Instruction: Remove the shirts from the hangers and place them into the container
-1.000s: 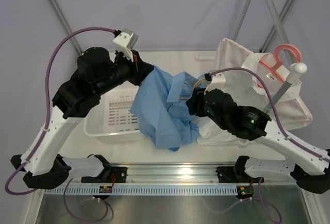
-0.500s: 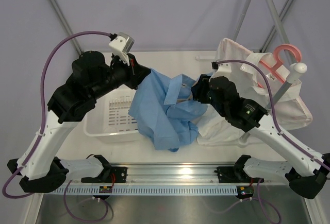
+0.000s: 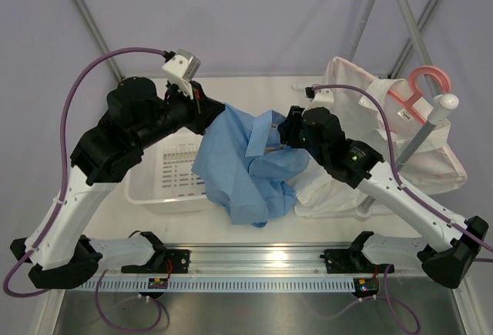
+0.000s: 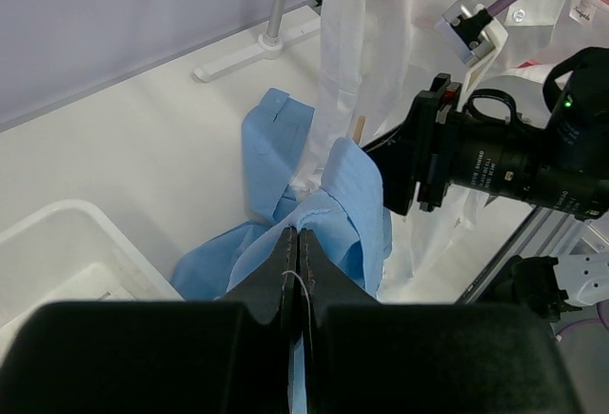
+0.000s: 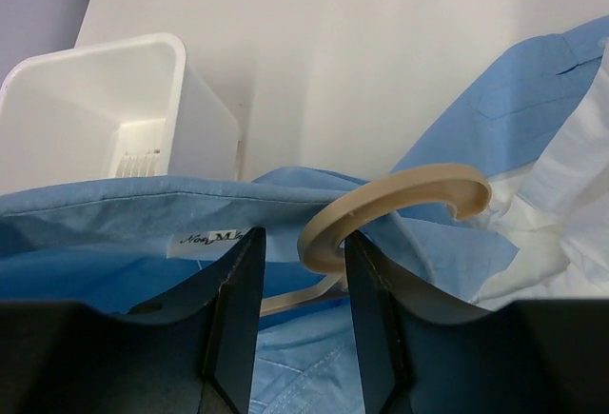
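Note:
The light blue shirt (image 3: 239,173) hangs bunched between the arms, partly over the container (image 3: 154,189), a white tub. My left gripper (image 3: 209,112) is shut on a fold of it; the left wrist view shows the jaws (image 4: 297,235) pinching blue cloth (image 4: 352,195). My right gripper (image 3: 283,136) is at the shirt's collar. In the right wrist view its jaws (image 5: 303,236) stand open around the tan hanger's hook (image 5: 400,190), which lies against the right finger. The white shirt (image 3: 362,104) hangs on the pink hanger (image 3: 420,92) at the right.
A grey pole with a round knob (image 3: 444,102) carries the pink hanger at the right. Grey frame struts rise at the back corners. The tub's near corner (image 5: 181,81) lies left of the collar. A rail with the arm bases runs along the near edge.
My right arm has reached farther back to the blue shirt's collar, and its jaws have narrowed around the tan hook. The left gripper barely moved, still holding cloth.

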Motion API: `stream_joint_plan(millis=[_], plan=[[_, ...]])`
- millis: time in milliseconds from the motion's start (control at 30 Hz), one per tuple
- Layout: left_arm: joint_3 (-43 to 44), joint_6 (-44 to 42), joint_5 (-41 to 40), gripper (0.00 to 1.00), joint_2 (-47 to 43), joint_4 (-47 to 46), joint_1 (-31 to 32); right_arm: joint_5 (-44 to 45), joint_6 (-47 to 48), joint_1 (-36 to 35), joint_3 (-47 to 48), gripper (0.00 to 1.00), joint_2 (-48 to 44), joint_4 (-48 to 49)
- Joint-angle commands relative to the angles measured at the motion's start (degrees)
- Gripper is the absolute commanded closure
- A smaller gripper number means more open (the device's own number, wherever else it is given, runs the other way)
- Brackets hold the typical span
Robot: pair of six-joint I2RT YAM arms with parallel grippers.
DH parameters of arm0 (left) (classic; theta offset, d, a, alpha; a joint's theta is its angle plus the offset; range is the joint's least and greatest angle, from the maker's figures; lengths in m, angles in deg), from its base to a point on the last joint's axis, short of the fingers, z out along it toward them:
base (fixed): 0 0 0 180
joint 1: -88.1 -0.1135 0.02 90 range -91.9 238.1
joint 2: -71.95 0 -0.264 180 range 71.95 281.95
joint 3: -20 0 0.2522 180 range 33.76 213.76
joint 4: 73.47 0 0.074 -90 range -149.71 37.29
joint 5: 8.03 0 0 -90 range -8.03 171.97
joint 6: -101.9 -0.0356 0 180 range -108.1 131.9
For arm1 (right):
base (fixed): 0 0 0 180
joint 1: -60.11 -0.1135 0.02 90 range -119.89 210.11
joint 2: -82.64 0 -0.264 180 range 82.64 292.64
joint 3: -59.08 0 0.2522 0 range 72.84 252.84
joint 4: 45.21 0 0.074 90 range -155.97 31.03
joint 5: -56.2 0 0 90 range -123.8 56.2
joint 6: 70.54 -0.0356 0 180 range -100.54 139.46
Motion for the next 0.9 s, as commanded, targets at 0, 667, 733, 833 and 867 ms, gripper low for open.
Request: stream_joint_plan(millis=[0, 667, 733, 833, 867], plan=[[1.0, -0.76, 1.08, 1.0, -1.99, -2.92, -0.2, -0.55, 1.07, 1.31, -0.92, 0.55, 1.72, 4.83], [-8.57, -1.37, -5.25, 0.95, -6.37, -1.6, -0.2, 3.67, 8.17, 1.75, 11.71, 1.0, 3.48, -2.09], [-10.59, -1.37, -5.25, 0.91, -7.17, -1.69, -0.2, 5.42, 9.94, 1.66, 18.46, 1.0, 5.32, -7.1], [-11.13, -1.38, -4.46, 0.92, -8.14, -1.34, -0.2, 8.93, 14.33, 1.66, 27.8, 1.0, 8.66, -12.99], [-11.13, -1.81, -4.37, 0.94, -8.31, -1.25, -0.12, 9.81, 16.17, 1.66, 30.34, 1.0, 9.71, -14.48]])
